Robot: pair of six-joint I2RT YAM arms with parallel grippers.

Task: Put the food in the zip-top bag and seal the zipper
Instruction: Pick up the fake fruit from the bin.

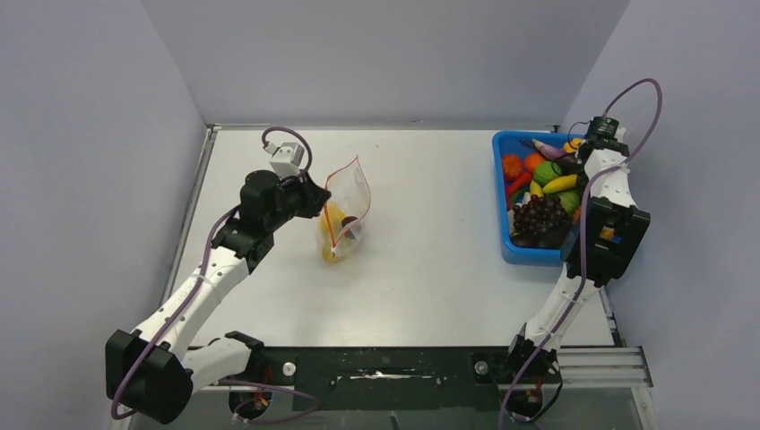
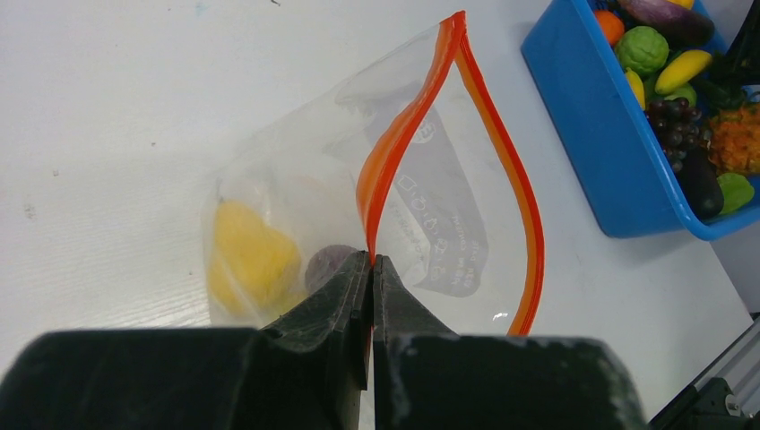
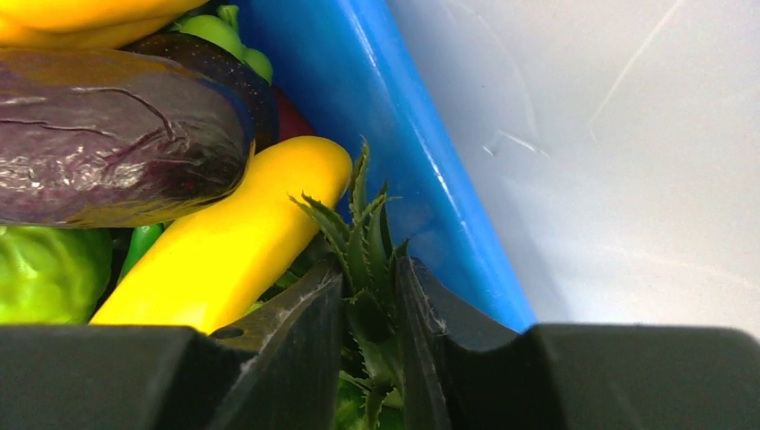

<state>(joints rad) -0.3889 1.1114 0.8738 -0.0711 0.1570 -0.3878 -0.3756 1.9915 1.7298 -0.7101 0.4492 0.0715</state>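
The clear zip-top bag (image 1: 343, 215) stands on the white table with its mouth held open, and shows in the left wrist view (image 2: 421, 215). Its red zipper strip (image 2: 394, 143) loops wide. A yellow piece (image 2: 251, 260) and a purple piece (image 2: 327, 267) lie inside the bag. My left gripper (image 2: 371, 260) is shut on the near zipper lip (image 1: 315, 199). My right gripper (image 3: 369, 273) is down in the blue bin (image 1: 504, 197), jaws closing on the green pineapple crown (image 3: 363, 237). A yellow banana (image 3: 224, 251) lies beside it.
The blue bin (image 3: 403, 134) at the right edge holds purple grapes (image 1: 538, 218), a purple eggplant (image 3: 116, 143), green (image 1: 547, 172) and orange (image 1: 513, 167) round pieces. The bin's wall is right of my right fingers. Grey walls enclose the table.
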